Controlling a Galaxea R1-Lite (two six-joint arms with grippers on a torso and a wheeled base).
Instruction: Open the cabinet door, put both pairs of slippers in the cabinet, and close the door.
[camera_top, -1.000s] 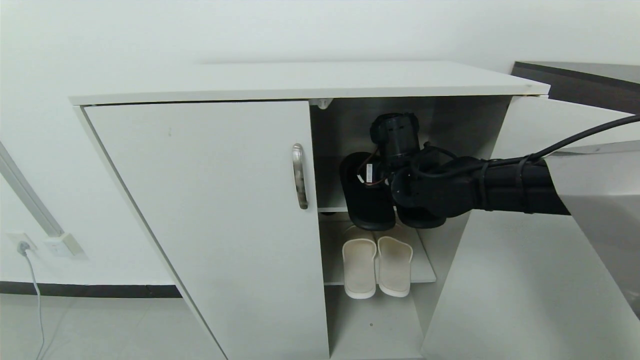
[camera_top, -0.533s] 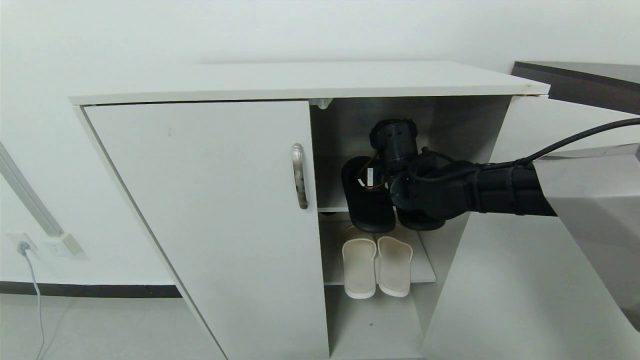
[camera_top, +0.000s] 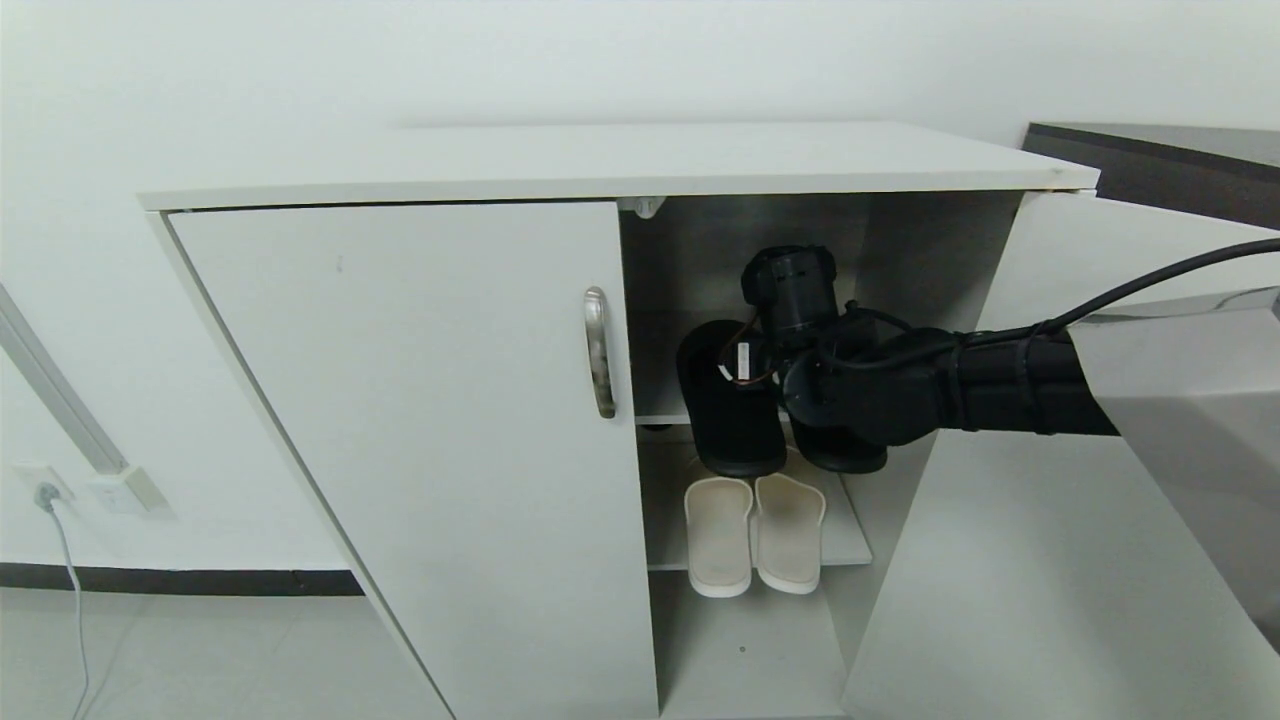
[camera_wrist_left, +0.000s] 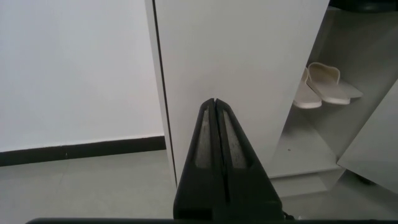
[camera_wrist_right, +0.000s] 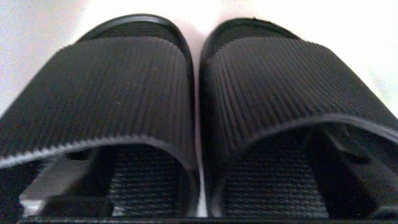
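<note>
The right gripper has its jaws open inside the black slippers at the front of the upper shelf of the cabinet, above the white slippers, while the left gripper hangs outside with its jaws pressed together. I judge the second pair is being placed, so the next move is to set it flat and deeper, and then close the open door. No writing can be read.
</note>
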